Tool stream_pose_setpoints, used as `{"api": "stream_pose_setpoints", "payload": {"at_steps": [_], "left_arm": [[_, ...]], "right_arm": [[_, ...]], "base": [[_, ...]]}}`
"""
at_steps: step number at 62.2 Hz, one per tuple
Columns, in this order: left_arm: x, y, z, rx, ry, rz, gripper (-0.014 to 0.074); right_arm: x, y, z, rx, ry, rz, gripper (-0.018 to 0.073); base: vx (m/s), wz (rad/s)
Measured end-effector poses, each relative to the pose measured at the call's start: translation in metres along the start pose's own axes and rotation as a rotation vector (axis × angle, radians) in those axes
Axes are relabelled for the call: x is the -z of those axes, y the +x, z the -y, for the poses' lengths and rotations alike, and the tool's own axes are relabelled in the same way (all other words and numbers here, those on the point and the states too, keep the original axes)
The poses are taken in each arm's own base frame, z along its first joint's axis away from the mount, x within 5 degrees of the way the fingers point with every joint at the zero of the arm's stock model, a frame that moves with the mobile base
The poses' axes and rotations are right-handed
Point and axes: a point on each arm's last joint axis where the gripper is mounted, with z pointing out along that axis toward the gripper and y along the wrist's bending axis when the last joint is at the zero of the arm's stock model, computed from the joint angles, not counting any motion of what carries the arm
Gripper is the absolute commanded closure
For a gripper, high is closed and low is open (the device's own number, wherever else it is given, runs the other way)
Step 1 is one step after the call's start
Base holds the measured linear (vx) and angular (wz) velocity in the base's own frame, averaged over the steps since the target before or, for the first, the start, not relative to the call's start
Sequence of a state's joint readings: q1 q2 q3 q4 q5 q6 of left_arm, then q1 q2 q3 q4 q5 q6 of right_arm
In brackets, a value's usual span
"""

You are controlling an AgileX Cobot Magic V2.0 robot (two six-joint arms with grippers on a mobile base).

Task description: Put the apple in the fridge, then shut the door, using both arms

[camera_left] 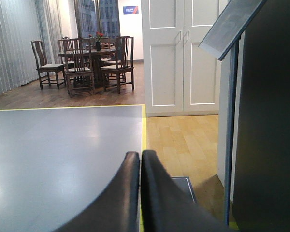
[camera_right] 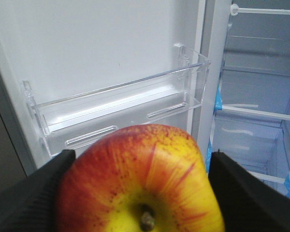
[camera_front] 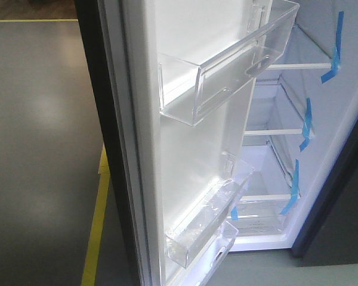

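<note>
Right wrist-mounted camera alone shows the apple (camera_right: 140,183): red streaked with a yellow patch round its stem, it fills the frame at 6 o'clock, gripped between the two black fingers (camera_right: 34,193) of the right pincer (camera_right: 141,157), just in front of a clear bin (camera_right: 116,108) on the white inside of the open door. Front-facing camera alone takes in the door (camera_front: 179,155) along its height, an upper bin (camera_front: 227,77) at 12 o'clock and a lower bin (camera_front: 203,220) at 6, with the fridge (camera_front: 268,161) interior at 3 o'clock, its shelf edges marked by blue tape strips (camera_front: 307,122). Left wrist-mounted camera looks away over grey floor: the left pincer (camera_left: 140,154) at 6 o'clock has its fingers pressed together on nothing, a yellow floor line (camera_left: 143,130) beyond it, a dining table with chairs (camera_left: 87,63) at 10 o'clock and white double doors (camera_left: 183,53) at 1. A blue sign (camera_left: 131,9) at 12 o'clock carries lettering too small to read.
</note>
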State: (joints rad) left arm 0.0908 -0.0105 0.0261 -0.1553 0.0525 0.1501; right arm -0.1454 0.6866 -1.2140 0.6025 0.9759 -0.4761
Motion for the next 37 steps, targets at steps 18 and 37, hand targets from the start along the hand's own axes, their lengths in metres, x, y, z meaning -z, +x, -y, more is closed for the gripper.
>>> {"api": "stream_pose_setpoints", "payload": {"at_steps": [18, 37], "left_arm": [[0.0, 0.0, 0.0, 0.0, 0.0, 0.0, 0.0603], [0.0, 0.0, 0.0, 0.0, 0.0, 0.0, 0.0603]], "right_arm": [[0.0, 0.0, 0.0, 0.0, 0.0, 0.0, 0.0566], [0.0, 0.0, 0.0, 0.0, 0.0, 0.0, 0.0566]], "base": [[0.01, 0.0], [0.0, 0.0]]}}
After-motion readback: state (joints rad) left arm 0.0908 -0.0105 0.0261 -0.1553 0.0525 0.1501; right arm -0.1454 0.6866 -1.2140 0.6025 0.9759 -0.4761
